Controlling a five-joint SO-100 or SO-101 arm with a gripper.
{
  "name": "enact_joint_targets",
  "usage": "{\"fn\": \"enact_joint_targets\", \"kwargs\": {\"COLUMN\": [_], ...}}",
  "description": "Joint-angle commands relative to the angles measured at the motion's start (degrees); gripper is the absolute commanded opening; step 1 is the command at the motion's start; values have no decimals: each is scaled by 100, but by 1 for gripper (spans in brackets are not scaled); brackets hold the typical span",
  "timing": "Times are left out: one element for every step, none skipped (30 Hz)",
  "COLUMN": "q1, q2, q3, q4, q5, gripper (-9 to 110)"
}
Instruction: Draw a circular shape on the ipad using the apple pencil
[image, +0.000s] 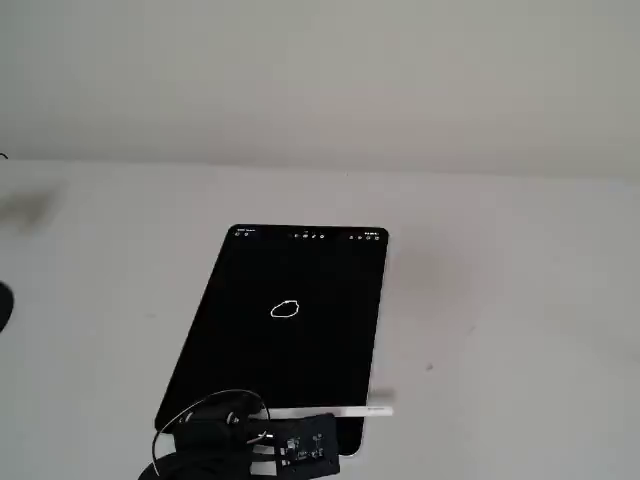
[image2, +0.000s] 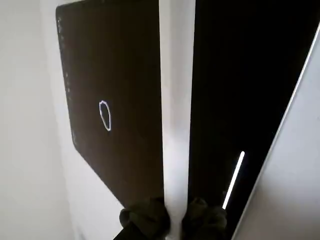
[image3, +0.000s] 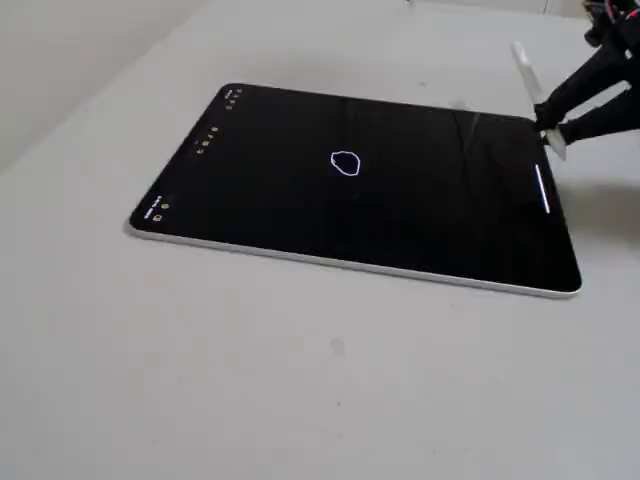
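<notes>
The ipad (image: 300, 350) lies flat on the white table, black screen up, with its icon row on the far short side. It also shows in another fixed view (image3: 400, 220) and in the wrist view (image2: 115, 60). The circular shape (image: 285, 309) is a small white oval near the screen's middle (image3: 345, 163) (image2: 105, 115). My gripper (image: 262, 420) (image3: 550, 128) (image2: 175, 220) is shut on the apple pencil (image: 340, 410) (image3: 525, 70) (image2: 176, 100). It holds the pencil crosswise over the short end opposite the icons, well away from the oval. I cannot tell whether the pencil touches the screen.
A thin white bar (image3: 543, 188) glows on the screen near the gripper's end. Black cables (image: 190, 440) and a small circuit board (image: 305, 450) ride on the arm. A dark object (image: 4, 305) sits at the left edge. The white table (image3: 300, 380) surrounds the tablet.
</notes>
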Motion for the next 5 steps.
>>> {"fn": "enact_joint_targets", "kwargs": {"q1": [-70, -70, -70, -70, -70], "q2": [88, 88, 88, 88, 88], "q3": [-26, -26, -26, -26, -26], "q4": [18, 18, 18, 18, 18], "q5": [-44, -44, -44, -44, -44], "gripper": [0, 0, 0, 0, 0]}}
